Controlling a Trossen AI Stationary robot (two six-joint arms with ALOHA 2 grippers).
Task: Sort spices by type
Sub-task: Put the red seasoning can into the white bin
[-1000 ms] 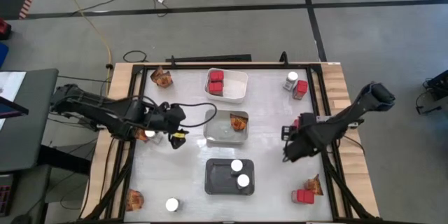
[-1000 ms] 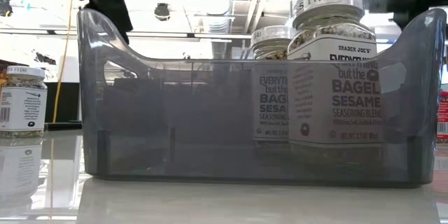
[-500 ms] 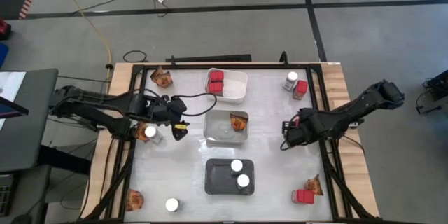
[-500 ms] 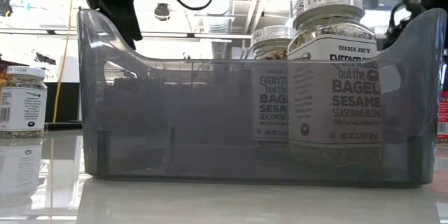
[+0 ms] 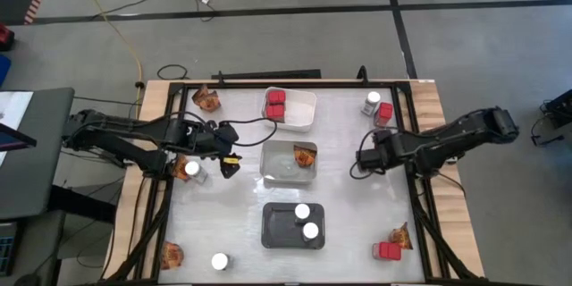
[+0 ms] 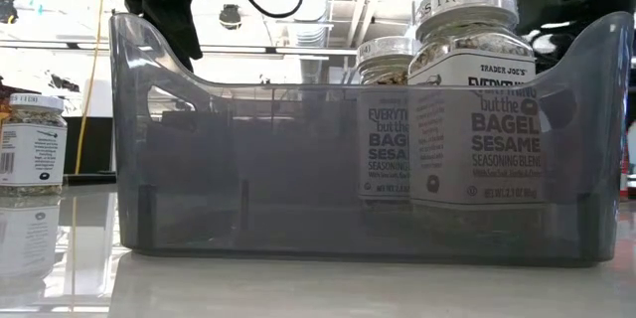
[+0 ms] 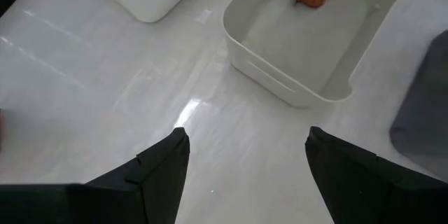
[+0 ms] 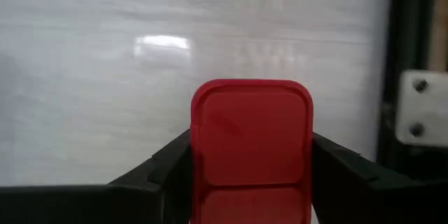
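My right gripper hangs over the table's right half, right of the clear tray, shut on a red boxy container; in the high view the gripper hides the container. My left gripper hovers open just left of the clear tray, nothing between its fingers. An orange-brown packet lies in the clear tray. Red containers sit in the white tray. Two white-lidded jars stand in the dark grey tray. My right gripper pinches the red container between its two fingers, one on each of its side walls. The container's flat red end faces the wrist camera. The fingers point steeply down. Whether its lower end is clear of the table does not show.
Loose spices: a jar under my left arm, packets, a jar at the near edge, a jar and a red container far right, another red one near right.
My right gripper has gone toward the table's far edge and a little to the left, sinking and rolling its wrist. My left gripper swung slightly toward the far edge, then held still.
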